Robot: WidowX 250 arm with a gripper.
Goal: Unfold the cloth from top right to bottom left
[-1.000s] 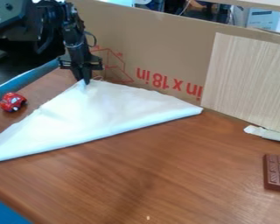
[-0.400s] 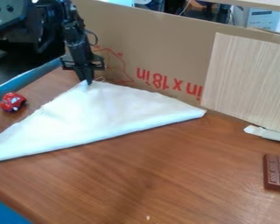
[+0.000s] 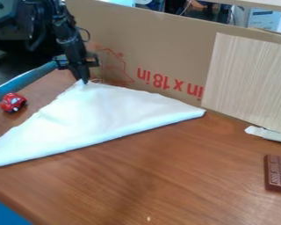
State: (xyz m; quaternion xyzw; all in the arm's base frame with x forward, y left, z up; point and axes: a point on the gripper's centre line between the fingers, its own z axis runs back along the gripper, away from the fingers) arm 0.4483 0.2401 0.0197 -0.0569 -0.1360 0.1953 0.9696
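The gripper (image 3: pixel 84 80) hangs at the upper left of the camera view, pointing down, shut on the top corner of the white cloth. Folded into a triangle, the cloth (image 3: pixel 102 114) lies on the wooden table, its long folded edge running from the lower left to a corner near the cardboard at the right. The held corner is pinched up slightly at the fingertips.
A red toy car (image 3: pixel 13 102) sits left of the cloth. Behind stands a cardboard wall (image 3: pixel 166 48) with a light wood panel (image 3: pixel 248 79) at the right. A brown chocolate bar toy (image 3: pixel 276 173) lies at the right edge.
The gripper has shifted slightly left since the last earlier frame, and the cloth's top corner has moved left with it. The cloth's lower left end lies a little lower.
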